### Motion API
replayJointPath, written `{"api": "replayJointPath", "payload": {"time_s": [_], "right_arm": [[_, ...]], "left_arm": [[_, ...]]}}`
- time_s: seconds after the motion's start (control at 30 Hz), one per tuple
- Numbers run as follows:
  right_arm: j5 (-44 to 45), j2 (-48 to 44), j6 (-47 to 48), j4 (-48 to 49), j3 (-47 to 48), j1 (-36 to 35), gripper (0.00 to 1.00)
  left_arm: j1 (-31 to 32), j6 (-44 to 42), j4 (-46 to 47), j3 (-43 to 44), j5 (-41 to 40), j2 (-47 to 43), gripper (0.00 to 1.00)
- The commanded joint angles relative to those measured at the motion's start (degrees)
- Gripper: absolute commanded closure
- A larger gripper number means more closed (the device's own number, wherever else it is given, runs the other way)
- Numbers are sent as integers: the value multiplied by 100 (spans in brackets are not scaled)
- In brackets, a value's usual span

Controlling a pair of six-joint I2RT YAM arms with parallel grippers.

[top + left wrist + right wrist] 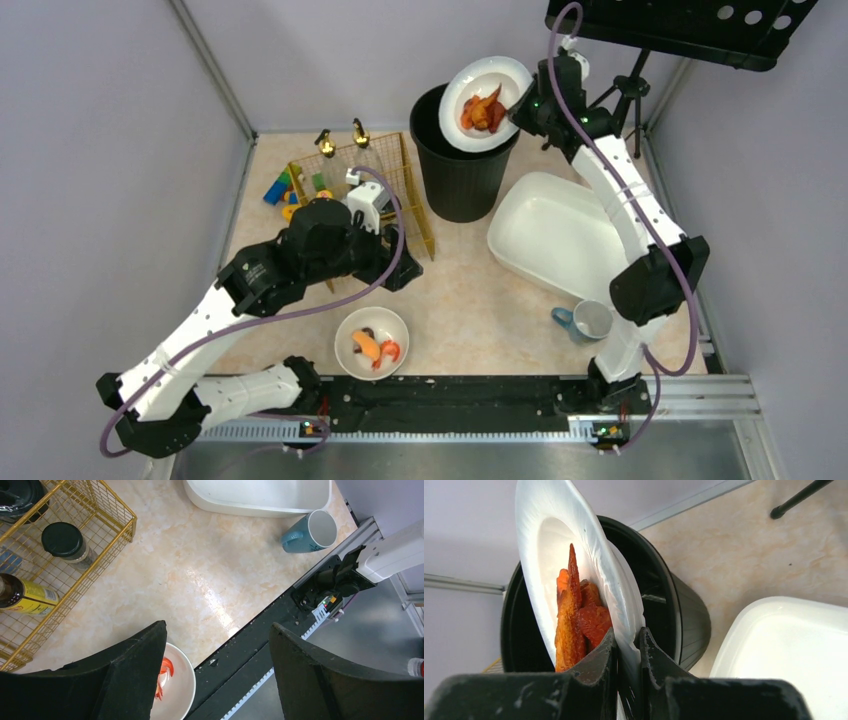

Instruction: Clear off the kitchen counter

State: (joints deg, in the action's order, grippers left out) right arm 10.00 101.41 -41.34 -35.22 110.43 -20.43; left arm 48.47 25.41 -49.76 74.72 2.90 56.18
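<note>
My right gripper [522, 103] is shut on the rim of a white plate [472, 100] with orange-red food scraps [483, 111], held tilted over the black trash bin [462, 175]; in the right wrist view the plate [549, 540] stands nearly on edge above the bin [674, 605]. My left gripper [217, 675] is open and empty, hovering above the beige marble kitchen counter [470, 300] near its front edge. A white bowl [371, 342] with food scraps sits at the counter's front and shows in the left wrist view [177, 690].
A white rectangular tub [555, 235] lies at the right. A blue mug [585, 321] stands upright near the right arm's base. A yellow wire basket [375, 175] holds bottles and jars, with toys at its left. A black rail [450, 395] edges the front.
</note>
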Motion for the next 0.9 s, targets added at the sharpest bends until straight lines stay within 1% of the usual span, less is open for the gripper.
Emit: {"api": "replayJointPath", "payload": {"time_s": [0.0,0.13,0.23,0.37,0.47,0.5,0.6,0.67,0.7,0.87], "right_arm": [[164,-88,474,1288,913,29,100],[212,54,1060,1521,1017,3,100],[16,105,1918,2013,951,-115,100],[318,224,3077,2398,921,-432,100],[472,194,3709,2807,689,-632,100],[531,180,3904,2949,591,-703,100],[725,46,4762,3671,105,-954,100],[1021,-28,5459,4293,-288,-1169,100],[1208,-39,5953,4634,-436,-1304,100],[1801,35,7507,5763,-969,-1672,100]], "left_arm": [[-18,-44,156,5,-145,52,21],[-21,-60,136,-5,-189,74,21],[-22,-62,132,-22,-213,79,21],[-22,-63,127,-65,-232,73,21],[-22,-78,88,-129,-235,28,21],[-22,-84,69,-145,-375,10,21],[-22,-87,43,-193,-461,-60,21],[-30,-90,24,-215,-469,-92,21],[-30,-90,19,-243,-478,-112,21],[-30,-80,-1,-318,-496,-176,21]]}}
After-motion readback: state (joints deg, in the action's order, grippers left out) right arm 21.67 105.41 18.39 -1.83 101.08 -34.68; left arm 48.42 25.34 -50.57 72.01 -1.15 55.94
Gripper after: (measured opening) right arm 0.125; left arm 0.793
